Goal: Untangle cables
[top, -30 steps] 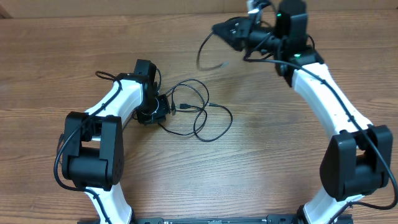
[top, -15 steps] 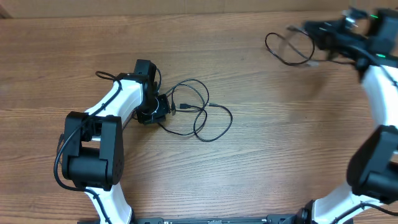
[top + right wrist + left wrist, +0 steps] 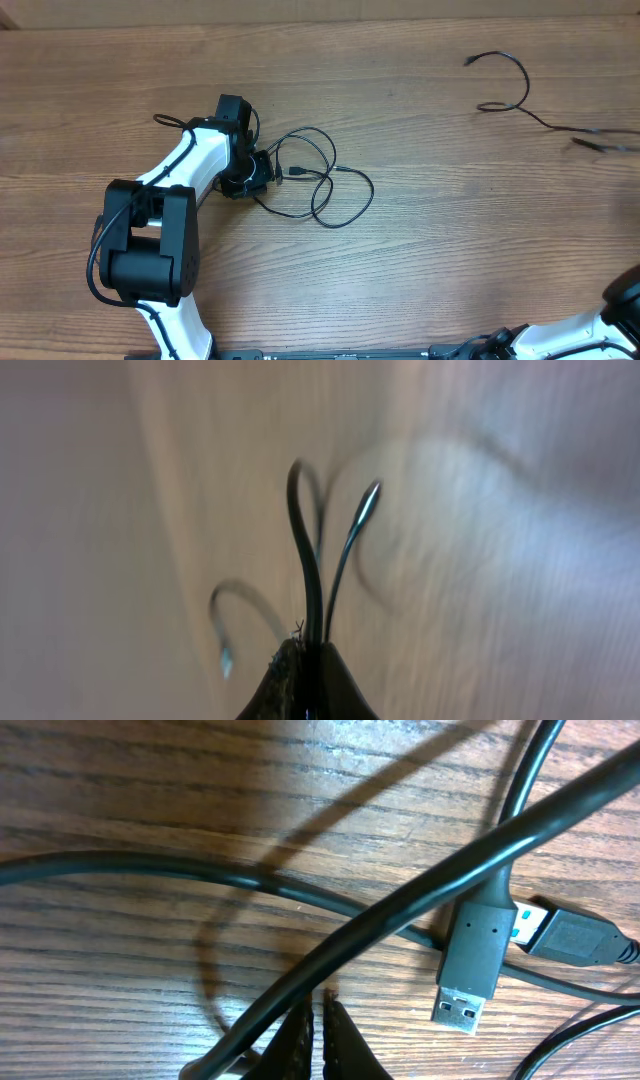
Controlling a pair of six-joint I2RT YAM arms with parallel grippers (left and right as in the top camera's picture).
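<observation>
Overhead, my left gripper (image 3: 262, 172) sits at the edge of the looped cables (image 3: 325, 185) on the table (image 3: 450, 250), while a separate cable (image 3: 515, 85) curls far right. Left wrist: my fingertips are pressed together, a USB plug (image 3: 470, 960) lying just beyond. Right wrist: my right gripper (image 3: 308, 660) is clamped on that separate cable.

The gripper (image 3: 320, 1032) sits at the bottom edge, its fingertips nearly together with only a sliver between them. A thick black cable (image 3: 420, 890) runs diagonally from upper right to lower left, just beside the fingertips; whether it is pinched is unclear. A thinner cable (image 3: 150, 866) crosses beneath it on the wooden table (image 3: 110, 970). At right lie a USB plug (image 3: 468, 965) pointing down and, touching it, a blue-tongued plug (image 3: 565, 935).
</observation>
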